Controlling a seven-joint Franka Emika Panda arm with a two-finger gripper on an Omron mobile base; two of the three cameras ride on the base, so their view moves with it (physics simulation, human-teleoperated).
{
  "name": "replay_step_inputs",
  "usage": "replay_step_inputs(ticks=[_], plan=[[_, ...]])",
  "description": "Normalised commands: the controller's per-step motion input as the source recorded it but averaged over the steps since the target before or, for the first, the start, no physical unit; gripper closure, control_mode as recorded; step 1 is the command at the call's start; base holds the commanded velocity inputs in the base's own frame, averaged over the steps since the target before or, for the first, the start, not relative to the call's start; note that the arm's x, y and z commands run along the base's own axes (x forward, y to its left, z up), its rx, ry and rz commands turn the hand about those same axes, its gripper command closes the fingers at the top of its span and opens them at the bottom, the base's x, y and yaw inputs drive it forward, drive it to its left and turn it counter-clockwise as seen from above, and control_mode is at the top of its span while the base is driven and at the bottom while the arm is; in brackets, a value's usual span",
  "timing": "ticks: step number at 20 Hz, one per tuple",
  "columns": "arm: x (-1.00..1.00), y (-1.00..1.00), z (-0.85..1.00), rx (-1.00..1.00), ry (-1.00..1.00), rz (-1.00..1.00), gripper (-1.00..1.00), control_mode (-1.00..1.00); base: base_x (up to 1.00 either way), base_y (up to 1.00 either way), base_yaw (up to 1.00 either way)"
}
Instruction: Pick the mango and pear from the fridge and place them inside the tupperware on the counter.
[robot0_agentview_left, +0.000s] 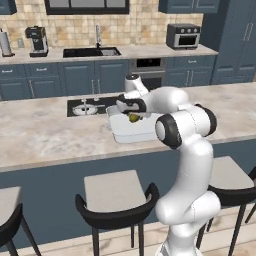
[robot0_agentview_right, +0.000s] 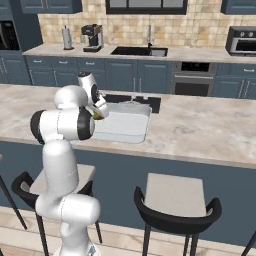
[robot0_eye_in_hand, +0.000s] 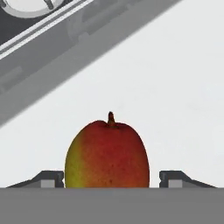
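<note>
- Nearest the hand camera, the two dark fingertips (robot0_eye_in_hand: 50, 178) stand on either side of the mango (robot0_eye_in_hand: 107, 155), each with a sliver of white visible between tip and fruit. The claw reads as parted and letting go rather than clenched; whether the pads touch the skin lower down cannot be told.
- The mango sits between the jaws with its stem up in the hand view, so its long axis runs across the gripper's line of sight from bottom to top of that picture. Its green-yellow patch faces the left fingertip, the red side the right.
- From the left base view, the gripper (robot0_agentview_left: 133, 114) hangs over the tupperware (robot0_agentview_left: 131, 131) with the fruit showing as a small yellowish spot beneath the hand. From the right base view, the gripper (robot0_agentview_right: 99, 112) is at the container's far-left part, the mango (robot0_agentview_right: 98, 115) just under it.
- Behind the fruit, the white floor of the tupperware (robot0_eye_in_hand: 175, 87) fills the background, which suggests the hand is low over the container so the mango drops only a little and does not roll out over the low walls.
- Farther off, the black cooktop (robot0_agentview_left: 86, 106) lies just beyond the container on the counter (robot0_agentview_left: 40, 130).
- Judged from this, the mango's placing is about finished; the pear remains to be fetched from the fridge.
</note>
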Motion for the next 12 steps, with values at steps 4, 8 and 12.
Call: replay_step_inputs(ticks=[4,8,12], plan=[[-0.22,0.0,0.61,0.0,-0.03,-0.07,-1.0,-1.0,0.0,0.0,0.0],[-0.66,-0.19,0.95,0.0,-0.11,-0.05,-1.0,-1.0,0.0,0.0,0.0],[-0.98,-0.41,0.94,0.0,-0.17,-0.01,-1.0,-1.0,0.0,0.0,0.0]])
